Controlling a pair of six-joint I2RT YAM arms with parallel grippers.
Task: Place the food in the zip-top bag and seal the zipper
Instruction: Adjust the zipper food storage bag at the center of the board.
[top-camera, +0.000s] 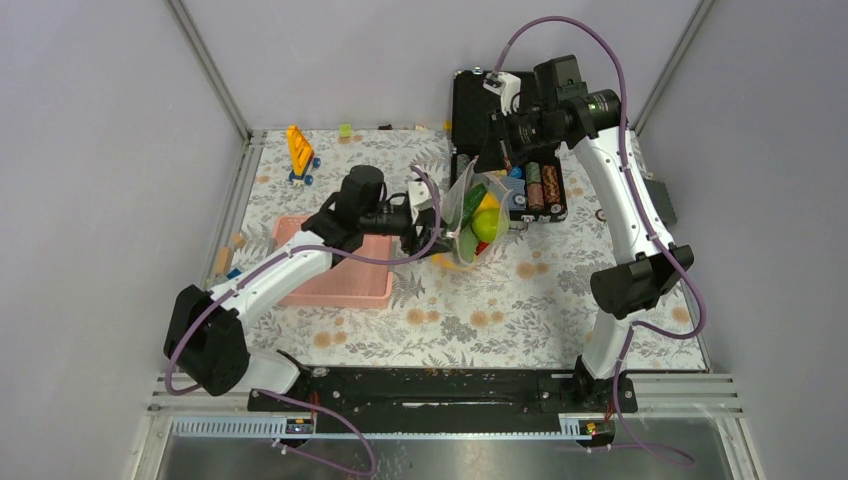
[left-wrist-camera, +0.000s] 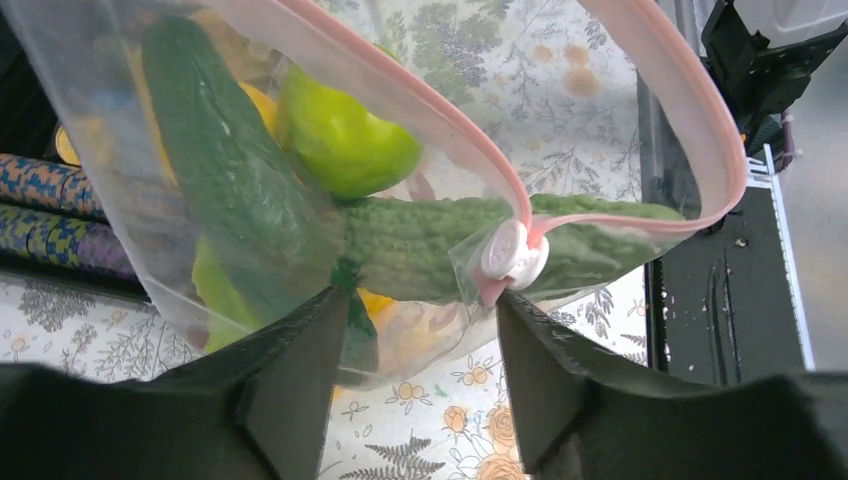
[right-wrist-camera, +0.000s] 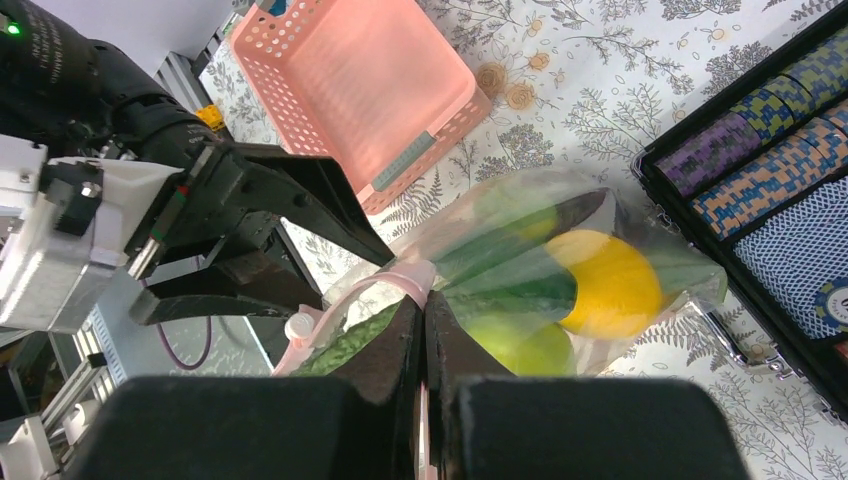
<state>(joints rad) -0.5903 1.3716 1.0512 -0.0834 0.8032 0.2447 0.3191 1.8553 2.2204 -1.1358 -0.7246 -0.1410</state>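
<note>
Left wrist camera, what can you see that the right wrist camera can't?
Only the left wrist camera clearly shows the white slider on the pink zipper, just in front of the left gripper, which is open; the other view has only a white blur there. Only the right wrist camera shows the pink basket and the right gripper shut on the zipper. Both show the clear bag, the green cucumber, the poker chips and the left gripper.
</note>
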